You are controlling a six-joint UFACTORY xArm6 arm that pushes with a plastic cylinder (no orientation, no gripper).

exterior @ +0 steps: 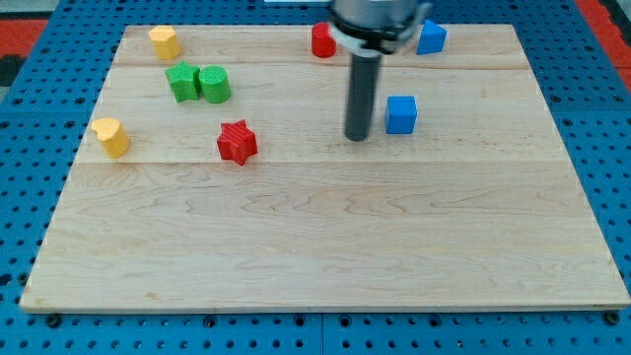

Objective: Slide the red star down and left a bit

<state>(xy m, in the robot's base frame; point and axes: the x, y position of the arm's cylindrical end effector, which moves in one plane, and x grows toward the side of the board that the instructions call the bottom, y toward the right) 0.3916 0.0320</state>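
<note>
Eight blocks on the bench (325,247), counted by colour: two red, two blue, two green, two yellow.

Landmark: red star (237,142), left of centre, standing free with nothing touching it.

- My tip (357,137) sits well to the star's right, about level with it, apart from every block. The end effector is a plain rod, so there are no jaws to stand apart or together, and it clamps nothing.
- Blue cube (400,114): right of the star, just beyond the tip.
- Second blue block (431,37): far up and right of the star, near the bench's top edge.
- Second red block (322,40): up and right of the star, partly hidden behind the arm; shape unclear.
- Green star (181,81) and green cylinder (214,84): up and left of the star, side by side, touching.
- Yellow block (164,42): farther up and left of the star.
- Second yellow block (111,136): left of the star, roughly level.
</note>
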